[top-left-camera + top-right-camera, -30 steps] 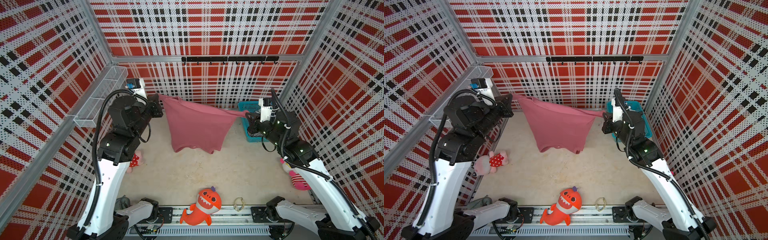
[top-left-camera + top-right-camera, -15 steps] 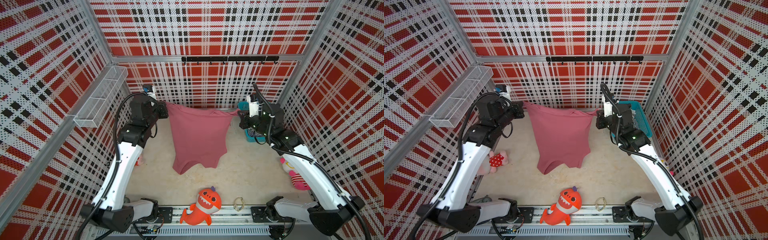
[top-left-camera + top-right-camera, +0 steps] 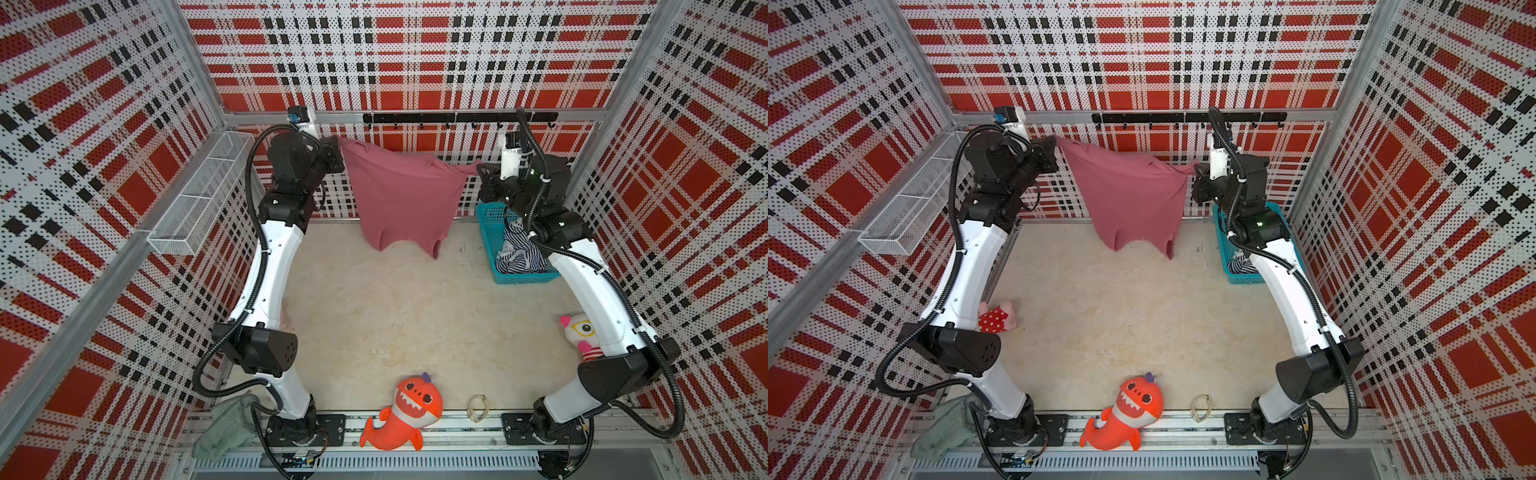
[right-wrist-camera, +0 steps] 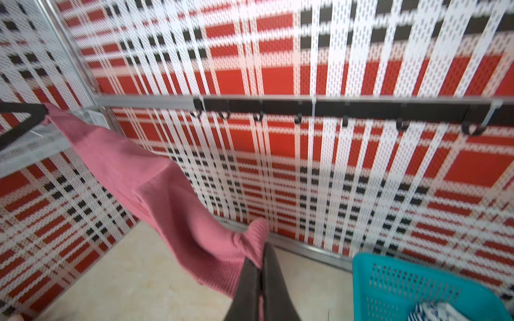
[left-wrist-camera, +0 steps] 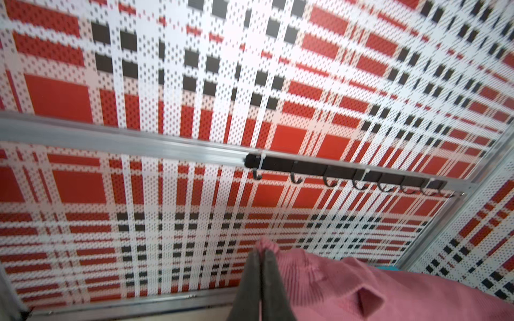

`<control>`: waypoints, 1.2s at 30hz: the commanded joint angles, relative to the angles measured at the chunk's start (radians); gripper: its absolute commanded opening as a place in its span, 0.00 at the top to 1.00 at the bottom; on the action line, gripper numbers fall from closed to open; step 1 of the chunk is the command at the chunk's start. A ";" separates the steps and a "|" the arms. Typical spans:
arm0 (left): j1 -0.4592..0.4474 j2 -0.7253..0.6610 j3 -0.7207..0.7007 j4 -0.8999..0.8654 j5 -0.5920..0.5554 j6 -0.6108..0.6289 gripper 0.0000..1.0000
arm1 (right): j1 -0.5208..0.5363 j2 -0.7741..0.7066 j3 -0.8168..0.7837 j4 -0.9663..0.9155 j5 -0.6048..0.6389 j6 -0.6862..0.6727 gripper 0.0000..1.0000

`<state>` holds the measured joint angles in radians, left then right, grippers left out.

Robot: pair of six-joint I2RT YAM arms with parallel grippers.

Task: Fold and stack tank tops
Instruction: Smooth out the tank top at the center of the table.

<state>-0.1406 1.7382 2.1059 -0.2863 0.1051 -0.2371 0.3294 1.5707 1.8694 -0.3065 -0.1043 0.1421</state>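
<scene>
The pink tank top (image 3: 401, 195) (image 3: 1129, 195) hangs spread in the air in front of the back wall, its hem clear of the floor. My left gripper (image 3: 337, 140) (image 3: 1054, 140) (image 5: 261, 251) is shut on one upper corner of it. My right gripper (image 3: 480, 167) (image 3: 1196, 168) (image 4: 262, 250) is shut on the other corner, slightly lower. The cloth (image 5: 347, 286) (image 4: 155, 189) sags between them. The striped tank top (image 3: 517, 253) (image 3: 1241, 266) (image 4: 434, 311) lies crumpled in the teal basket (image 3: 523, 277) (image 3: 1246, 279) (image 4: 389, 283) under my right arm.
A black hook rail (image 3: 457, 118) runs along the back wall just behind the grippers. A wire shelf (image 3: 199, 195) juts from the left wall. An orange shark toy (image 3: 409, 409), a grey-green cloth (image 3: 226, 428) and a loop (image 3: 478, 409) lie at the front edge; plush toys (image 3: 579, 336) (image 3: 996, 318) sit beside the arms.
Half a second ago the pink top hung lower, with its hem nearer the middle of the floor. Both arms have since lifted it up and back toward the rear wall, both grips unchanged.
</scene>
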 commanded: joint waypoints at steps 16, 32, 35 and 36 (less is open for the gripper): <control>0.014 -0.606 -1.458 0.397 0.018 -0.248 1.00 | 0.041 -0.290 -0.921 0.083 -0.165 0.040 1.00; -0.078 -0.991 -1.728 0.055 -0.124 -0.517 0.33 | 0.194 -0.598 -1.238 -0.272 -0.080 0.357 0.46; -0.043 -0.944 -1.639 0.042 -0.144 -0.445 0.30 | 0.193 -0.598 -1.191 -0.322 -0.019 0.328 0.42; -0.034 -0.905 -1.609 0.051 -0.148 -0.414 0.30 | 0.193 -0.580 -1.169 -0.323 0.003 0.317 0.42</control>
<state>-0.1959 0.7868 0.4091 -0.2230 0.0074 -0.7162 0.5190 0.9817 0.6441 -0.5652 -0.1783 0.4706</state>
